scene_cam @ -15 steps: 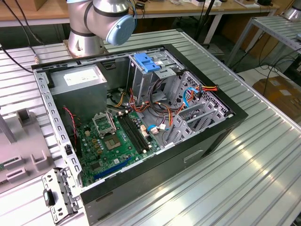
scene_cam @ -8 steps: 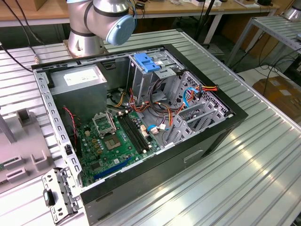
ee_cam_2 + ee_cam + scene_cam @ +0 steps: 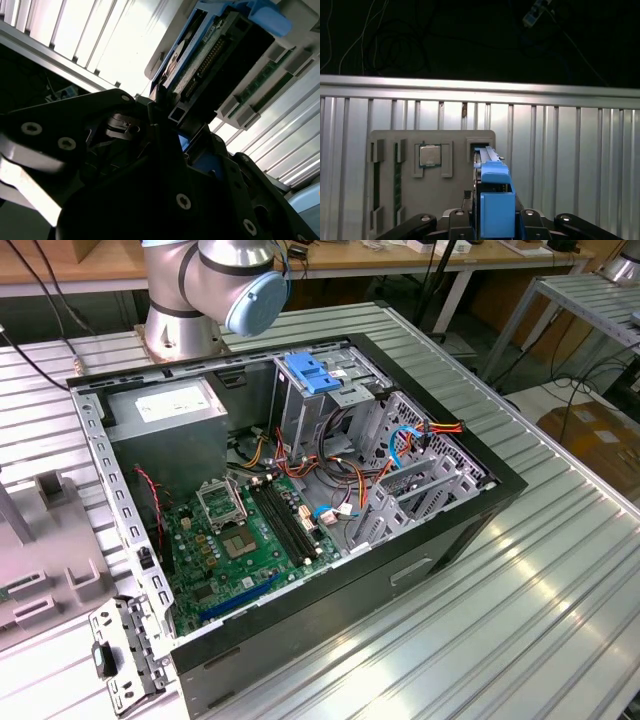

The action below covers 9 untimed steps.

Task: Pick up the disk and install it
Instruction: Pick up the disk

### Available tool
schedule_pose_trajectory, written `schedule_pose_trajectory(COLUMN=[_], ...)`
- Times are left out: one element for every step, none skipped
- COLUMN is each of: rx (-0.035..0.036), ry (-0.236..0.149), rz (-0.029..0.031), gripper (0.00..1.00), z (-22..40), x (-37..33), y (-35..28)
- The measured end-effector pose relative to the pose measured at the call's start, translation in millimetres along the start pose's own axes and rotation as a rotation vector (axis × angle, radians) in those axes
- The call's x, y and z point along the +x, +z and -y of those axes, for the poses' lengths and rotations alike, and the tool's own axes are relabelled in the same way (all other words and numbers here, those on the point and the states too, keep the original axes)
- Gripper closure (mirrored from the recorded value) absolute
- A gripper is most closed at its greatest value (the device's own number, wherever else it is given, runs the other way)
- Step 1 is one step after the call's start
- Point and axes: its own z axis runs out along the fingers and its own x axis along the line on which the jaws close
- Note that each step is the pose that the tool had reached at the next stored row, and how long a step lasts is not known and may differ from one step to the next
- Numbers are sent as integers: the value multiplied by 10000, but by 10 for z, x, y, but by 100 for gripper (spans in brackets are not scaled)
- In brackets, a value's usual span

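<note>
Disk (image 3: 496,200), slim dark-grey drive in light-blue plastic carrier, is clamped edge-on by black gripper (image 3: 496,224) at slot of grey holder tray (image 3: 390,137).

A robotics lab: open computer case (image 3: 400,570) on a ribbed aluminium bench (image 3: 520,620), wooden worktables (image 3: 60,265) behind.

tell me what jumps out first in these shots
The big open black computer case dominates the exterior view, its green motherboard bare inside and a bright blue plastic latch piece atop the grey metal drive cage. In the first wrist view, the slim, light-blue-framed disk stands edge-on at the grey plastic tray, beside a square silver processor chip.
</note>
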Motion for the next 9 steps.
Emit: schedule_pose_trajectory(rx=[-1, 0, 0, 0, 1, 0, 0, 0, 0], ry=[0, 0, 0, -1, -1, -1, -1, -1, -1], rz=[6, 10, 12, 17, 22, 25, 28, 31, 34], gripper=[63, 63, 63, 63, 63, 63, 63, 63, 63], z=[-1, -1, -1, -2, -2, -3, -3, -3, -4], x=[0, -1, -1, -1, -1, -1, -1, -2, -2], y=[-15, -24, -31, -43, -54, -62, -69, -77, -83])
